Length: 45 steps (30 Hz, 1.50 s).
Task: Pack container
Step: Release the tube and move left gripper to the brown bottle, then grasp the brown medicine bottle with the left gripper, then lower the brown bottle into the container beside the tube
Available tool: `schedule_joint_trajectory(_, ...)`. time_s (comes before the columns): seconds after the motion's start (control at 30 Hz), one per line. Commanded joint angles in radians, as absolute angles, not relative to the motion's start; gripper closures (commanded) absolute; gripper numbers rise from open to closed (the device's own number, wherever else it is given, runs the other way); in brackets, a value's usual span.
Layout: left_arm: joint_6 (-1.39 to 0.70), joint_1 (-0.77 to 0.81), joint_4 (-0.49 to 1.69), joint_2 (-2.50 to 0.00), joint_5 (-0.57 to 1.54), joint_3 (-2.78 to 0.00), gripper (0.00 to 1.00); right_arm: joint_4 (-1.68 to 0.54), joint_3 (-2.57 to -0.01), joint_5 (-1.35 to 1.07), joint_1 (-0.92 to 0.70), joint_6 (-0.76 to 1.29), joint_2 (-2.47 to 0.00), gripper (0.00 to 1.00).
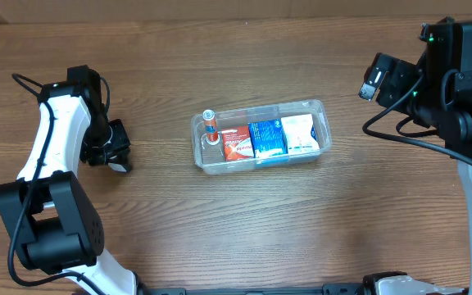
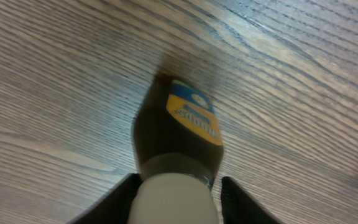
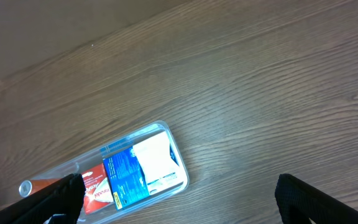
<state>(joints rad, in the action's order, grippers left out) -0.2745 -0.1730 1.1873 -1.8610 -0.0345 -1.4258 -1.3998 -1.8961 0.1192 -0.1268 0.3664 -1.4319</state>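
The clear plastic container point(image 1: 322, 111) lies mid-table and holds an orange tube point(image 1: 210, 124), a red box point(image 1: 236, 143), a blue box point(image 1: 266, 138) and a white box point(image 1: 300, 133). It also shows in the right wrist view point(image 3: 178, 163). My left gripper point(image 1: 118, 157) is at the left of the table, well apart from the container. In the left wrist view my left gripper point(image 2: 178, 205) is shut on a dark bottle point(image 2: 179, 134) with a yellow and blue label and a beige cap; the bottle's far end is at the table. My right gripper point(image 3: 185, 208) is wide open and empty, raised to the right of the container.
The wooden table point(image 1: 220, 238) has nothing else loose on it that I can see. The right arm point(image 1: 457, 74) fills the back right corner. The left arm's base point(image 1: 158, 290) stands at the front left.
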Motion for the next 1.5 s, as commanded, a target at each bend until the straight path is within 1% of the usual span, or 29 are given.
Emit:
schedule_joint_trajectory(0.0,-0.265,-0.181,1.193,-1.852,-0.03,-1.417,0.77,-1.397,-1.904,0.127,-0.127,0.366,-1.431,0.0)
schedule_joint_trajectory(0.03,-0.265,-0.181,1.201,-1.851,-0.029,-1.418,0.81,-1.397,-1.904,0.127,-0.127,0.366,-1.431,0.0)
schedule_joint_trajectory(0.1,-0.265,-0.181,1.224,-1.841,-0.029,-1.427,0.91,-1.397,-1.904,0.127,-0.127,0.366,-1.431,0.0)
schedule_joint_trajectory(0.13,-0.265,-0.179,1.238,-1.828,-0.029,-1.435,0.93,-1.397,-1.904,0.127,-0.127,0.366,-1.431,0.0)
schedule_joint_trajectory(0.23,-0.254,-0.167,1.314,-1.749,-0.004,-1.5,0.93,-1.397,-1.904,0.127,-0.127,0.366,-1.431,0.0)
schedule_joint_trajectory(0.33,-0.202,-0.121,1.428,-1.671,0.099,-1.622,0.93,-1.397,-1.904,0.127,-0.127,0.366,-1.431,0.0)
schedule_joint_trajectory(0.4,-0.197,-0.013,1.513,-1.602,0.117,-1.742,0.94,-1.397,-1.904,0.127,-0.127,0.366,-1.431,0.0)
schedule_joint_trajectory(0.47,-0.194,0.096,1.508,-1.554,0.116,-1.785,0.95,-1.397,-1.904,0.127,-0.127,0.366,-1.431,0.0)
schedule_joint_trajectory(0.57,-0.197,0.255,1.464,-1.522,0.08,-1.785,0.96,-1.397,-1.904,0.127,-0.127,0.366,-1.431,0.0)
schedule_joint_trajectory(0.63,-0.249,0.37,1.435,-1.532,0.023,-1.771,0.96,-1.397,-1.904,0.127,-0.127,0.366,-1.431,0.0)
schedule_joint_trajectory(0.77,-0.321,0.505,1.326,-1.577,-0.007,-1.68,0.96,-1.397,-1.904,0.127,-0.127,0.366,-1.431,0.0)
schedule_joint_trajectory(0.83,-0.354,0.533,1.292,-1.617,-0.023,-1.629,0.96,-1.397,-1.904,0.127,-0.127,0.366,-1.431,0.0)
schedule_joint_trajectory(0.97,-0.385,0.532,1.265,-1.711,-0.067,-1.561,0.96,-1.397,-1.904,0.127,-0.127,0.366,-1.431,0.0)
schedule_joint_trajectory(1.07,-0.389,0.529,1.236,-1.75,-0.089,-1.56,0.96,-1.397,-1.904,0.127,-0.127,0.366,-1.431,0.0)
schedule_joint_trajectory(1.2,-0.391,0.529,1.21,-1.761,-0.105,-1.56,0.92,-1.397,-1.904,0.127,-0.127,0.366,-1.431,0.0)
schedule_joint_trajectory(1.47,-0.428,0.529,1.195,-1.828,-0.111,-1.553,0.91,-1.397,-1.904,0.127,-0.127,0.366,-1.431,0.0)
